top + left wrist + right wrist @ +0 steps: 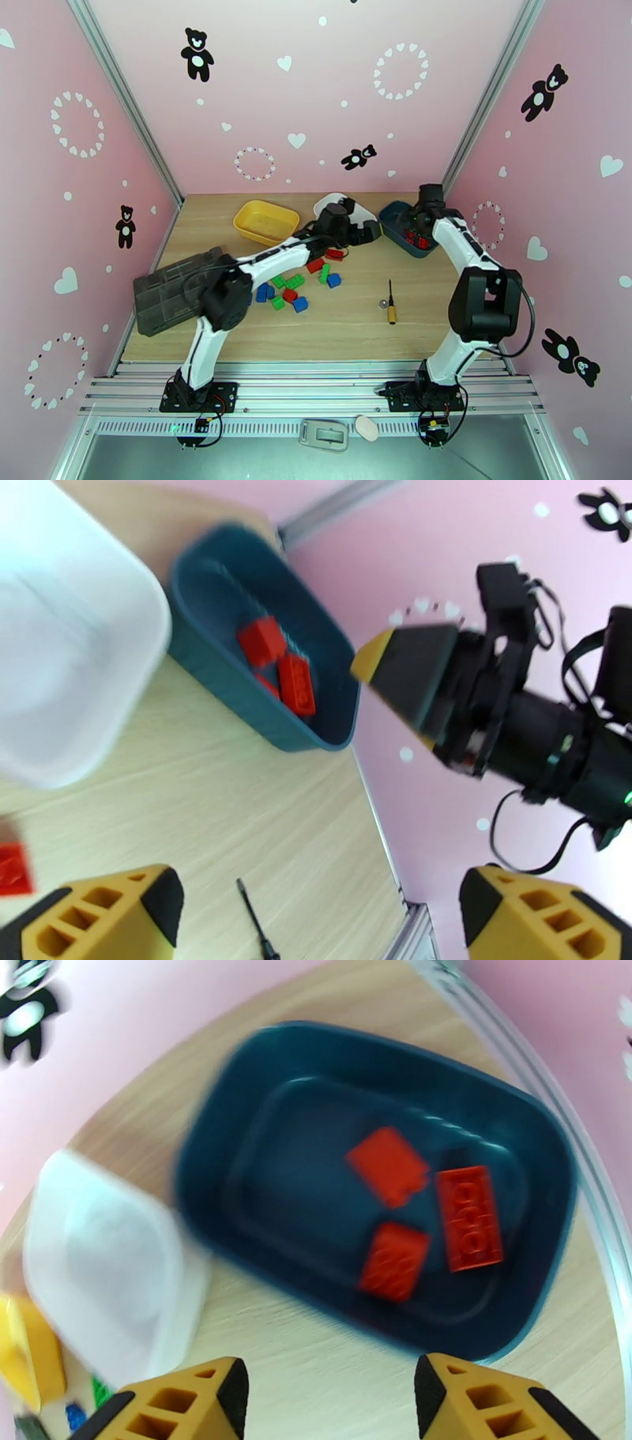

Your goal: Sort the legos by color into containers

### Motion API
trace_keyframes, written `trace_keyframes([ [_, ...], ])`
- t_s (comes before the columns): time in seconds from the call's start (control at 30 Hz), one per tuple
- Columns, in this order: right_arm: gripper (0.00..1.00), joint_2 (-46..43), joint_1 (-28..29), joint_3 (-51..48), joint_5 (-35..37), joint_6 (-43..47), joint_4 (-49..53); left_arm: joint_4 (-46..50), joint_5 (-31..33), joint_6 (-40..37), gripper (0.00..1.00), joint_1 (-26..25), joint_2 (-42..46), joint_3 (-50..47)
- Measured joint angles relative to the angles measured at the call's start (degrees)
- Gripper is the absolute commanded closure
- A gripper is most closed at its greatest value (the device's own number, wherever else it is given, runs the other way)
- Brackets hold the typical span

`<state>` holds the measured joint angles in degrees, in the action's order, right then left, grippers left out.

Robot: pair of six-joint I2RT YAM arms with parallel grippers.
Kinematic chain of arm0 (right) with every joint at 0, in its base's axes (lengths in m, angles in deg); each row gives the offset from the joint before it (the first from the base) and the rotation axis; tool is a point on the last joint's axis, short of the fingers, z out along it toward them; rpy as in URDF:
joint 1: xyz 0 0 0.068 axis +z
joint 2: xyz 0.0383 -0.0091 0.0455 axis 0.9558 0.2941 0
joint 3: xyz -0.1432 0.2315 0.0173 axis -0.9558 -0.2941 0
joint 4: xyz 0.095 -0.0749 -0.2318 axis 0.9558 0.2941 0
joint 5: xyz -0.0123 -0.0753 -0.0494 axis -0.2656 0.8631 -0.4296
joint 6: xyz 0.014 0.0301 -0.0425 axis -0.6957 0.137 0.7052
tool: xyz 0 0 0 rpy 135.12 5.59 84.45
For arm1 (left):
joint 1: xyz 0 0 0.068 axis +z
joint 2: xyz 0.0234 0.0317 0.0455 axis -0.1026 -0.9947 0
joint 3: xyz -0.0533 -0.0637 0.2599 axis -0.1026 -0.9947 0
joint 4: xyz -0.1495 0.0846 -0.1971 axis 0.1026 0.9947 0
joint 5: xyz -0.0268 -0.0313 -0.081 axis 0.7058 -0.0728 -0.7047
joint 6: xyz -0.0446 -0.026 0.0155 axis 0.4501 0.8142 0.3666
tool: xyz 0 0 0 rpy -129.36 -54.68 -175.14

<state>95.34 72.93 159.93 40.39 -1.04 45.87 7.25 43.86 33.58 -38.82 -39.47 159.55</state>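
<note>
Three red legos (393,1260) inside dark teal bin (276,1134), far right of worktop (347,324): small glossy rectangular bricks, one seemingly with two stud rows, blurred. Bin smooth plastic, shallow, rounded corners. White bin (110,1276) just beside it; yellow bin (265,221) farther left. Loose bricks (290,295), red, green, blue, mid-worktop on pale wood grain. Right gripper (332,1402) jaws apart, empty, above teal bin. Left gripper (316,918) jaws wide apart, empty.
</note>
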Motion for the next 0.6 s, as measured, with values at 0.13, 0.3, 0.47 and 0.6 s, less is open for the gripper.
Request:
trace_keyframes([
  [0.13,0.35,-2.1,5.8,-2.0,0.1,1.6,-0.8,-1.8,4.7,-0.9,0.02,1.6,8.1,-10.6],
  [0.3,0.35,-2.4,13.5,-5.3,0.5,3.7,-0.9,-2.4,8.6,-1.5,0.02,4.1,14.3,-22.9],
  [0.47,0.33,-1.7,21.8,-5.5,0.7,5.6,-0.8,-2.3,11.3,-2.1,0.02,5.9,20.3,-34.2],
  [0.6,0.31,1.5,26.5,-5.4,0.6,5.3,-0.6,-2.5,12.6,-2.1,0.02,7.0,26.3,-41.6],
])
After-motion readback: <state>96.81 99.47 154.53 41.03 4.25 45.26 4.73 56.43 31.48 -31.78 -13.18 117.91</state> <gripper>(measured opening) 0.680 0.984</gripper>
